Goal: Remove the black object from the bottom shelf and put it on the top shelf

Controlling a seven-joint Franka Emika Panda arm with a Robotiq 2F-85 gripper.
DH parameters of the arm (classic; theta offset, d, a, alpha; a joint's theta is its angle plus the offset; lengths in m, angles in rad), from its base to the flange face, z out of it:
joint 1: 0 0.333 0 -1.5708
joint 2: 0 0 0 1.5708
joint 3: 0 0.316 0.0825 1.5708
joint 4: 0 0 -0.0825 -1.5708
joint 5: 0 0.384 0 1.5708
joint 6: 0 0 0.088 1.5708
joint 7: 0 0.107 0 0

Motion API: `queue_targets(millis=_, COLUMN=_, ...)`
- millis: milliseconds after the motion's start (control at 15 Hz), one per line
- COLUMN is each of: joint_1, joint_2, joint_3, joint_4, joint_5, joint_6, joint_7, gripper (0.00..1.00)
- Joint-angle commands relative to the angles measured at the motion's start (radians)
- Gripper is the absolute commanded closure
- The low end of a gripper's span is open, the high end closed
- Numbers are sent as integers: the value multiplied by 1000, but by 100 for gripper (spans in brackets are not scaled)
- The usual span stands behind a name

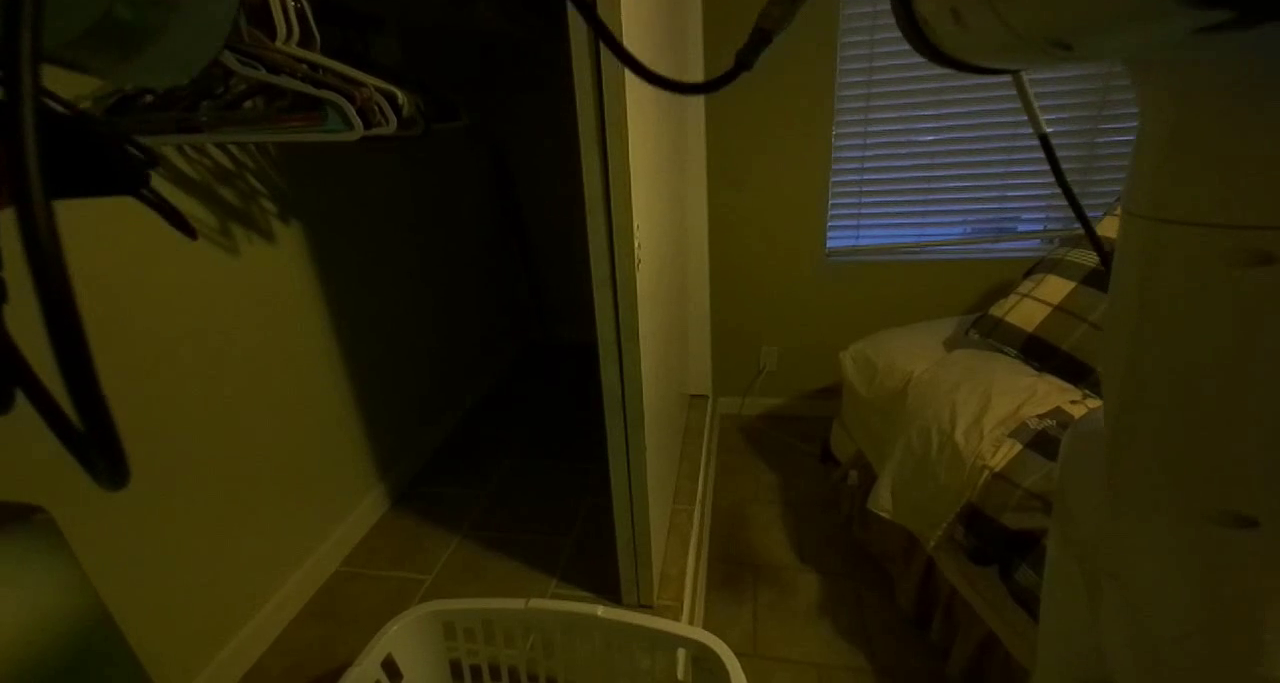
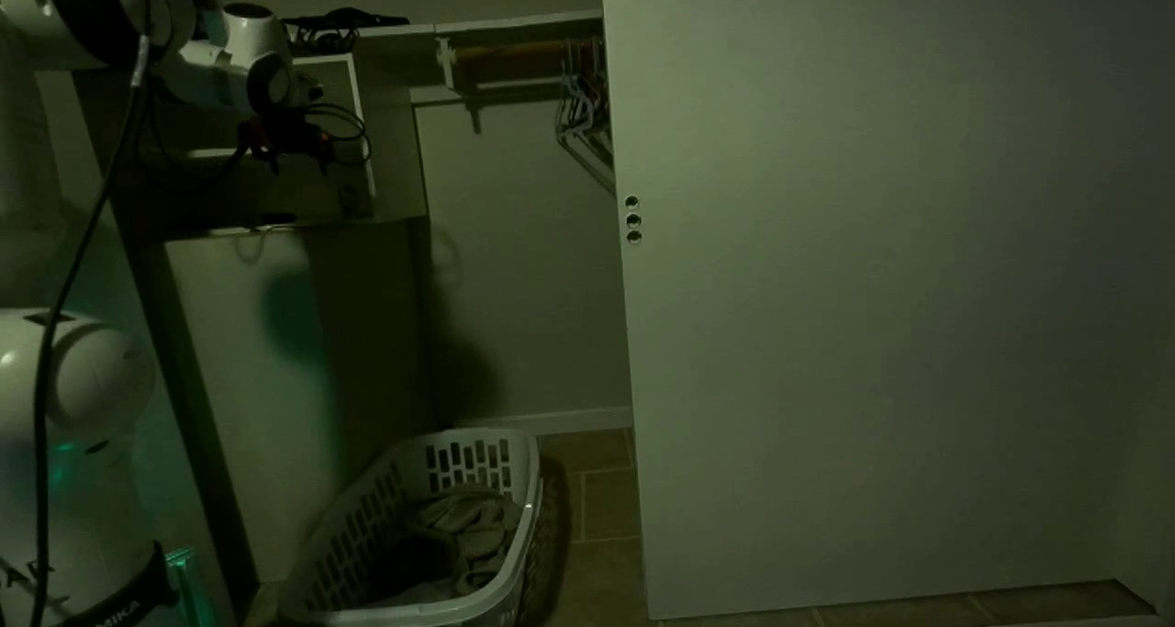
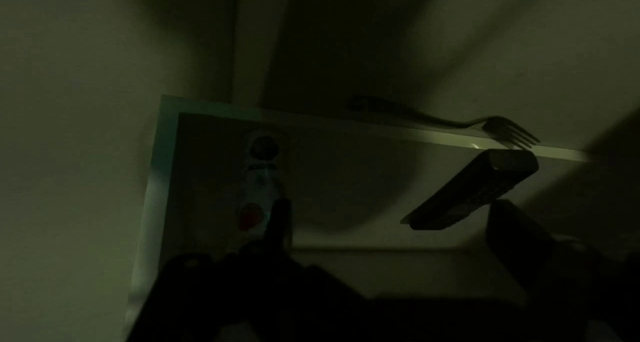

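- One black remote-like object, apparently on bottom shelf, beside fork.
- Gripper: fingers apart, no grip yet.
- Best: center object between fingers, close across narrow sides, lift clear of fork and bottle.

The dim shelf seems to carry a black handset, a bottle and a fork.

Hangers, door, bed in an exterior view, dim
white basket cut off at bottom edge, plaid pillow on bed, window blinds, robot arm at right
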Motion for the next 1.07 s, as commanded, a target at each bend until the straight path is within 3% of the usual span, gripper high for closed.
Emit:
queue_targets(millis=0, joint_1=15, joint_2=88, joint_3=5, joint_4=43, joint_5=-85, joint_6=101, joint_7=17, gripper=0)
queue_targets(millis=467, joint_1=0, joint_2=65, joint_3=9, joint_4=8, joint_5=-70, joint_6=81, joint_7=10, gripper=0)
queue_targets(millis=800, joint_1=24, joint_2=144, joint_3=-2, joint_4=43, joint_5=-105, joint_6=129, joint_7=112, gripper=0)
queue_targets(millis=1000, joint_1=41, joint_2=173, joint_3=-34, joint_4=60, joint_5=-192, joint_6=182, joint_7=190, gripper=0)
